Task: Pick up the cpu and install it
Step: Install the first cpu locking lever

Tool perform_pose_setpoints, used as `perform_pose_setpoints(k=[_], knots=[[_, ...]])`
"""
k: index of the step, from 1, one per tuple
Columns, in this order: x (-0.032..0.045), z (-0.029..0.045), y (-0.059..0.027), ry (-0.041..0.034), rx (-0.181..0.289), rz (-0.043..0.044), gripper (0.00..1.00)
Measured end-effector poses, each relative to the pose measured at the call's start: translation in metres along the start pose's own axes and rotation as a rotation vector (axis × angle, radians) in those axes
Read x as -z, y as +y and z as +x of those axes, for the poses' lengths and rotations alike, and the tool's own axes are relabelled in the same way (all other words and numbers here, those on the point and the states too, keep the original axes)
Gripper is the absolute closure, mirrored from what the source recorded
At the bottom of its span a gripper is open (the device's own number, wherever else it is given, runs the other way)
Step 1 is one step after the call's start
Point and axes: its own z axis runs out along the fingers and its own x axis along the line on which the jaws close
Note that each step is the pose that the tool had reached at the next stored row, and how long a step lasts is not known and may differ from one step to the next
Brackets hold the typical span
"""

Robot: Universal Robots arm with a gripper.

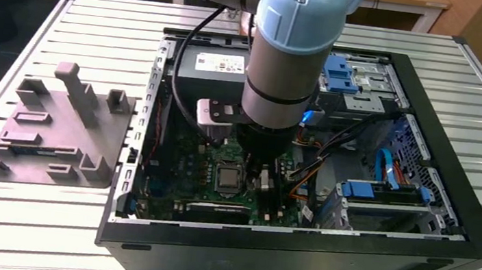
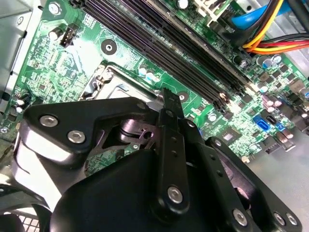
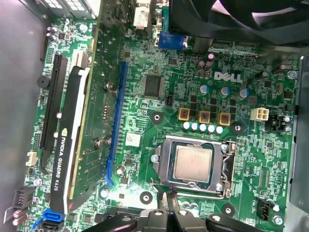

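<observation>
Silvery-grey metal tops the single cpu (image 3: pixel 193 163), a small flat square with rounded corners and a faintly smudged face. In the first wrist view it lies flat inside the one silvery metal socket frame (image 3: pixel 166 166) on the green motherboard (image 3: pixel 145 111), its edges parallel to the frame and the frame's bars around it.

The claw (image 3: pixel 168 200) hangs just beside the socket's edge. Its two black fingers (image 3: pixel 158 218) are drawn narrow, tips nearly together, with nothing between them. In the second wrist view the claw (image 2: pixel 166 96) points at the socket corner, close over the board.

Near the socket the first wrist view counts three square brown-and-gold chokes (image 3: pixel 204 116) in a row, with five pale blue capacitor tops (image 3: pixel 203 127) lined beneath them. One graphics card (image 3: pixel 79 135) stands on edge in a blue slot (image 3: pixel 115 125); it carries pale lettering along its black strip, and white print sits on the board by the chokes. One black fan (image 3: pixel 231 14) overlaps the board's far edge.

In the exterior view, one open black computer case (image 1: pixel 451 223) lies on the slatted metal tabletop (image 1: pixel 28 219), the arm (image 1: pixel 283 57) reaching down into it. One grey plastic block with upright posts (image 1: pixel 48 135) rests outside the case, toward the exterior view's left.
</observation>
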Motion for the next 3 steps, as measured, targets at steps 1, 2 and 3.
perform_pose_setpoints(k=[1, 2, 3], knots=[[0.0000, 0.0000, 0.0000, 0.0000, 0.000, 0.0000, 0.89], [0.0000, 0.0000, 0.0000, 0.0000, 0.000, 0.0000, 0.89], [0.0000, 0.0000, 0.0000, 0.0000, 0.000, -0.0001, 0.89]])
